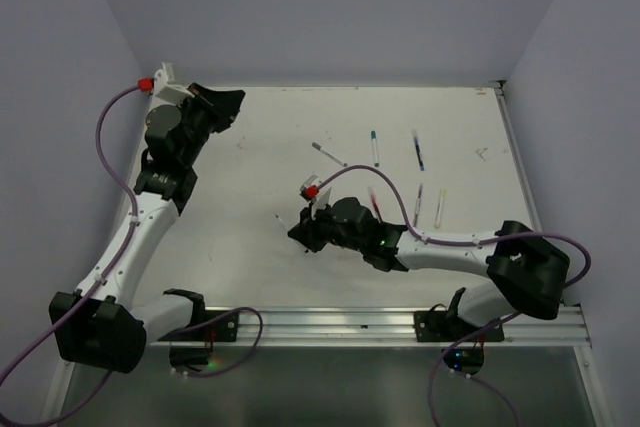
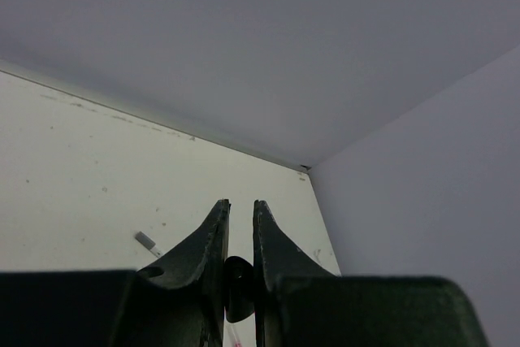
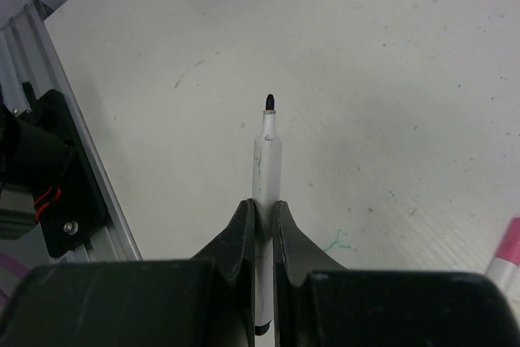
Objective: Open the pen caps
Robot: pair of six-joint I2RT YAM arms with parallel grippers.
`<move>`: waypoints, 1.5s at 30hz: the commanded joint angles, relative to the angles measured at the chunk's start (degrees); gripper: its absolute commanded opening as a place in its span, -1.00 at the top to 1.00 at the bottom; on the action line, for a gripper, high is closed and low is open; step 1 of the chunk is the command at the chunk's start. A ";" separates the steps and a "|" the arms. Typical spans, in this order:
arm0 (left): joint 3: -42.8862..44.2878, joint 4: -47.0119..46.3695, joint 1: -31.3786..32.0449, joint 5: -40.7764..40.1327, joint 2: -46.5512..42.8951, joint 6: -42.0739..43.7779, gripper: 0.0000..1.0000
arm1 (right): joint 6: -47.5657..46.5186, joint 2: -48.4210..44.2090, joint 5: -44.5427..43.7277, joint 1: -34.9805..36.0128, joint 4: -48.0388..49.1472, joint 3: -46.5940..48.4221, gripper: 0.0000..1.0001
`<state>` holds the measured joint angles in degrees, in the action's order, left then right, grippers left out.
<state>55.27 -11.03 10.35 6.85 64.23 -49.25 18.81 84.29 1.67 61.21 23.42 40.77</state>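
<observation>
My right gripper (image 1: 297,231) (image 3: 260,204) is shut on a white pen (image 3: 266,152) in the middle of the table. The pen's black tip is bare and points toward the far left. My left gripper (image 1: 238,100) (image 2: 240,204) is raised at the table's far left corner. Its jaws are nearly closed on a small black pen cap (image 2: 237,286) deep between the fingers. Several more pens lie on the table to the right: a grey-capped one (image 1: 328,154), a teal-capped one (image 1: 375,147), a blue one (image 1: 418,150), a red one (image 1: 374,202) and a yellow one (image 1: 441,205).
The white table (image 1: 250,177) is walled at the back and on both sides. A metal rail (image 1: 330,325) with the arm bases runs along its near edge. A pink pen (image 3: 504,258) lies just right of my right gripper. A small pale piece (image 1: 482,154) lies near the right edge.
</observation>
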 commanded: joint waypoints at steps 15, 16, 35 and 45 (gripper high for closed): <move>21.70 37.20 -3.67 -17.22 30.39 24.64 1.00 | 0.79 -4.67 -5.89 -0.21 -0.83 1.68 1.00; 23.12 38.87 -3.84 -17.83 32.43 25.78 1.00 | 0.70 -4.40 -5.89 -0.13 -0.92 1.94 1.00; 32.71 45.48 -5.25 -18.10 54.51 31.50 0.81 | 0.88 0.87 -6.16 -0.13 -0.74 4.22 1.00; 31.40 45.13 -5.69 -16.87 55.66 31.24 0.45 | 1.32 2.37 -6.07 -0.21 -0.39 4.67 1.00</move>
<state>86.11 33.61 5.23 -11.27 119.26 -18.98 19.51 86.37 -3.51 61.12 20.95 43.11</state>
